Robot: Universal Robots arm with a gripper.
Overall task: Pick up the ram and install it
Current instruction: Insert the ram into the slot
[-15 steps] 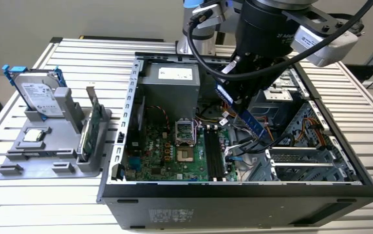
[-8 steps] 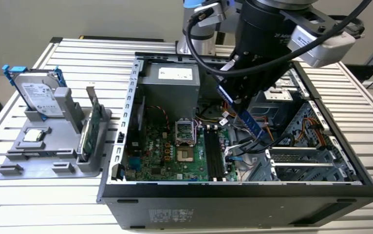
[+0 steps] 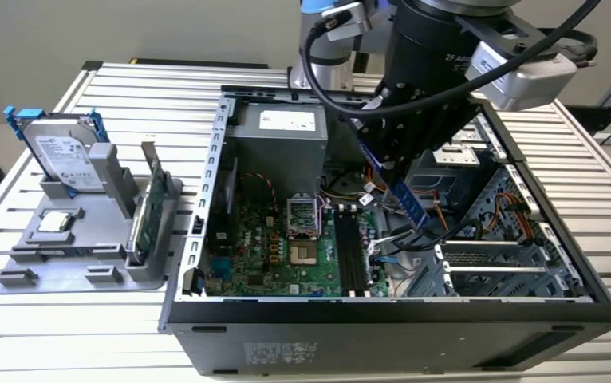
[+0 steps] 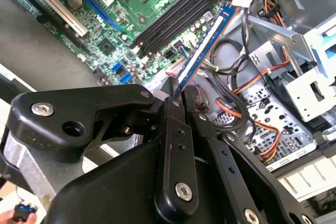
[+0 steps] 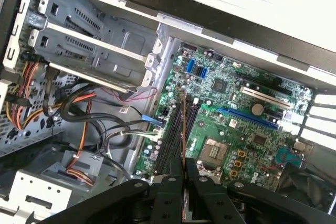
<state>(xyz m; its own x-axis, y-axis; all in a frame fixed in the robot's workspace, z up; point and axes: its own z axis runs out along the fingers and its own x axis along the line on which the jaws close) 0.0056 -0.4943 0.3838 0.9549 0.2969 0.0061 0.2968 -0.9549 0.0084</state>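
Slatted metal worktop (image 3: 29, 319), open computer case (image 3: 391, 339) lying mid-worktop. Jaws of the gripper (image 4: 175, 92) clamped around the middle of the ram (image 4: 202, 51), which hangs over the motherboard (image 3: 273, 255) just beside the black memory slots (image 3: 350, 251), not seated. Long axis slants, one end lowest, roughly along the slots. Judgement: level and align before pressing

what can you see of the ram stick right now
The ram is a thin, narrow blue circuit-board stick with a pale strip along one side. The gripper pinches it near the middle; both ends jut out tilted inside the open case, above the motherboard, not seated in its black slots.
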